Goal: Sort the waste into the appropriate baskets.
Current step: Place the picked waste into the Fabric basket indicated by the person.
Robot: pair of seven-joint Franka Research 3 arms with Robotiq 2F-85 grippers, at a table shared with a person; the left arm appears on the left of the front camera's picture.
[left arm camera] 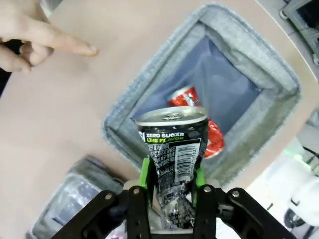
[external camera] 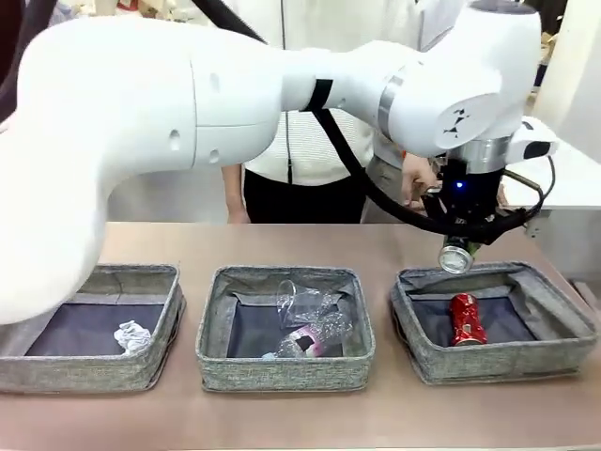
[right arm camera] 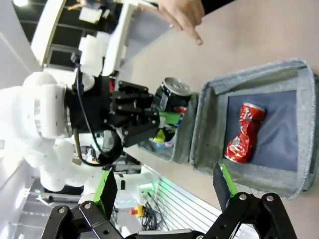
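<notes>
My left gripper [left arm camera: 172, 191] is clamped on the crushed black can [left arm camera: 174, 154], green pads pressing its dented sides, its silver top pointing away from me. I hold it above the near rim of the square grey woven-fabric basket [external camera: 554, 315] at my right end of the row, where a crushed red can [external camera: 464, 319] lies on the dark lining. A person's hand [left arm camera: 30, 35] points at the table beside that basket. My right gripper [right arm camera: 164, 186] hangs with its fingers wide apart.
</notes>
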